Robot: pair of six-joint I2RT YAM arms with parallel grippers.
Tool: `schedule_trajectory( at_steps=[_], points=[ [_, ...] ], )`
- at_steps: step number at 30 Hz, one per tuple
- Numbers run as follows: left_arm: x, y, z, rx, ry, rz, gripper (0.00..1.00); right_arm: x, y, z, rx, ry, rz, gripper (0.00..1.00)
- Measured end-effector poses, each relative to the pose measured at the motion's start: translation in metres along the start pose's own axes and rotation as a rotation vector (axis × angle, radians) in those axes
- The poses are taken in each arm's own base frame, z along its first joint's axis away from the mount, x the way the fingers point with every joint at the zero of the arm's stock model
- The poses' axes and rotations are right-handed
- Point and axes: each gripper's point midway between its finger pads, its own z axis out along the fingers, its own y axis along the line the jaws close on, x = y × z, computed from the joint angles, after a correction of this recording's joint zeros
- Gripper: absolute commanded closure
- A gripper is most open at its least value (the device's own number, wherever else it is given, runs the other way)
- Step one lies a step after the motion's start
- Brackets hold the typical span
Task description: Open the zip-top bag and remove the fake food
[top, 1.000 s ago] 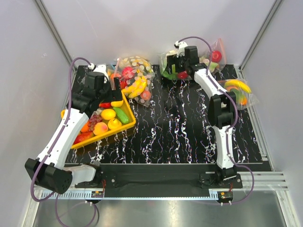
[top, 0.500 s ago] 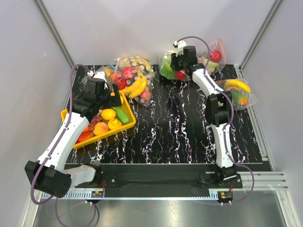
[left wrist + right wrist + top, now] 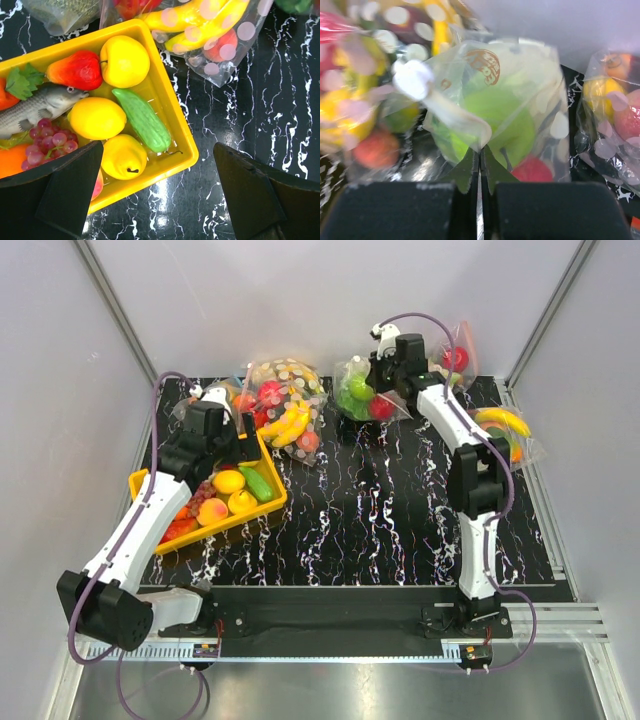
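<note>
**1. Left gripper** (image 3: 157,150): hangs over the yellow tray (image 3: 186,150). The jaws are spread wide and nothing is between them.

**2. Yellow tray:** sits on the left part of the black marbled table (image 3: 380,520). It holds a pear (image 3: 124,156), a lemon (image 3: 96,118), a cucumber (image 3: 142,120), grapes (image 3: 47,142), a fish (image 3: 35,105), a red-orange fruit (image 3: 75,70) and a yellow apple (image 3: 125,61).

**3. Banana bag** (image 3: 285,405): a bulky dotted bag just beyond the tray's far edge. Yellow bananas and red pieces show through it.

**4. Side bag** (image 3: 500,430): a clear bag far to the right of the tray, with yellow and orange pieces inside.

**5. Zip-top bag** (image 3: 362,398): lies well apart from the tray, to its right and farther back than the banana bag. The plastic is clear with white dots. A green fruit (image 3: 502,117) and a red fruit (image 3: 534,170) are inside. Whether its bottom rests on the table cannot be told.

**6. Right gripper** (image 3: 479,167): clamped together on a fold of the zip-top bag's plastic, on the side away from the tray.

**7. Rear bag** (image 3: 455,355): at the back of the table, beyond the right gripper. A red piece shows inside.
</note>
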Motion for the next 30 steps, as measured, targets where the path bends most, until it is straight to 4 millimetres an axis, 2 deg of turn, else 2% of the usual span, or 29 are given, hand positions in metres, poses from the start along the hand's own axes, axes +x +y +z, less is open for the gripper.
schedule_trajectory(
  at_steps=[7, 10, 12, 15, 20, 23, 30],
  points=[
    [-0.007, -0.017, -0.002, 0.096, -0.017, 0.030, 0.01, -0.047, 0.041, -0.082, -0.132, -0.017, -0.007, 1.00],
    [-0.012, -0.031, -0.004, 0.173, -0.031, 0.042, 0.01, -0.056, 0.063, -0.119, -0.206, -0.023, -0.002, 1.00],
    [-0.015, -0.041, -0.008, 0.232, -0.045, 0.045, 0.01, -0.052, 0.078, -0.143, -0.255, -0.008, 0.018, 1.00],
    [-0.020, -0.061, -0.017, 0.331, -0.079, 0.057, 0.01, -0.035, 0.097, -0.170, -0.323, 0.032, 0.063, 1.00],
    [-0.017, -0.110, -0.035, 0.500, -0.122, 0.118, 0.01, 0.014, 0.126, -0.207, -0.417, 0.155, 0.186, 1.00],
    [-0.008, -0.141, -0.041, 0.604, -0.134, 0.134, 0.01, 0.043, 0.141, -0.231, -0.457, 0.223, 0.254, 1.00],
    [0.026, -0.189, -0.036, 0.758, -0.094, 0.116, 0.01, 0.076, 0.174, -0.276, -0.590, 0.285, 0.360, 1.00]
  ],
)
